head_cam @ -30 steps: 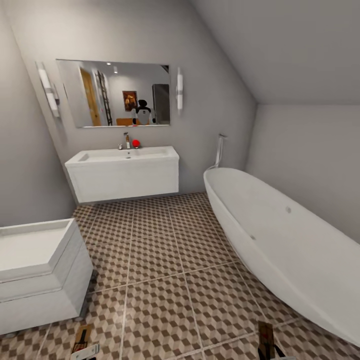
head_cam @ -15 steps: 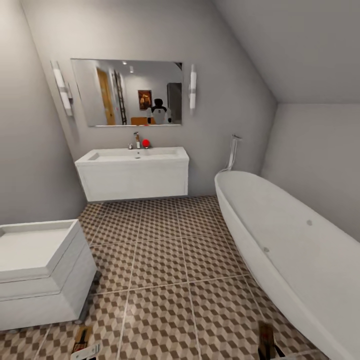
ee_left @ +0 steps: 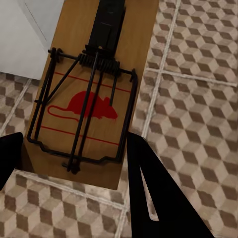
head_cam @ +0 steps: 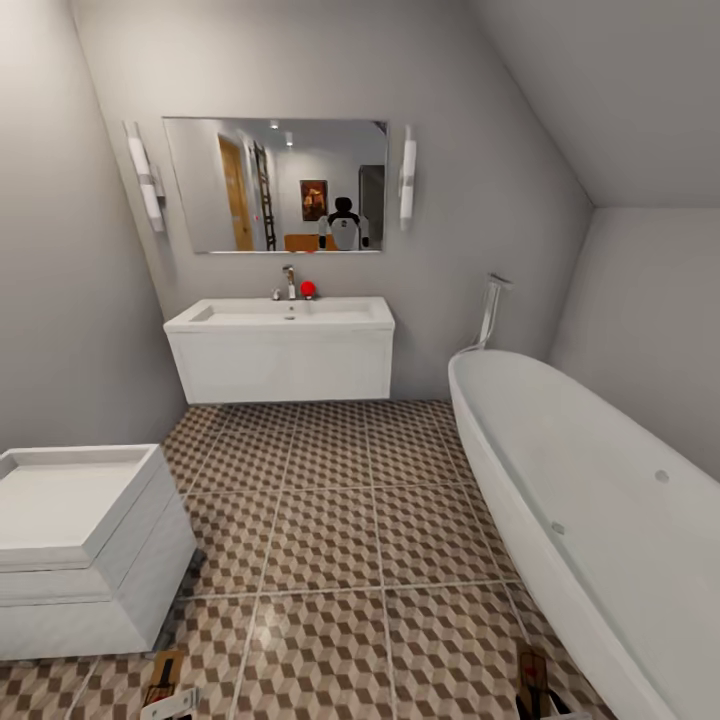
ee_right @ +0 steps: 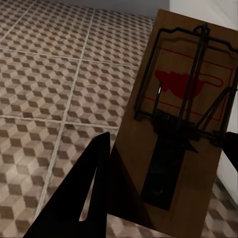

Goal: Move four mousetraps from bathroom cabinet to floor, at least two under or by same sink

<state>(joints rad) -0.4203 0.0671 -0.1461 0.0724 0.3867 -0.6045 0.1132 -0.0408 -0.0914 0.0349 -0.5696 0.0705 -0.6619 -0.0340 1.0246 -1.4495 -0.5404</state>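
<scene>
Fingers (ee_left: 74, 163) (ee_right: 163, 173) of both low-held arms apparently each grasp a mousetrap (ee_left: 91, 94) (ee_right: 181, 124) above tiles

Both arms are kept low, only their ends seen at the bottom edge of the head view. The left gripper (head_cam: 168, 703) is clamped on a mousetrap (ee_left: 87, 94), the board pinched between its dark fingers (ee_left: 158, 193) (one finger mostly cut off). The right gripper (head_cam: 535, 700) is likewise closed on a second mousetrap (ee_right: 181, 114), held between fingers (ee_right: 82, 198).
</scene>
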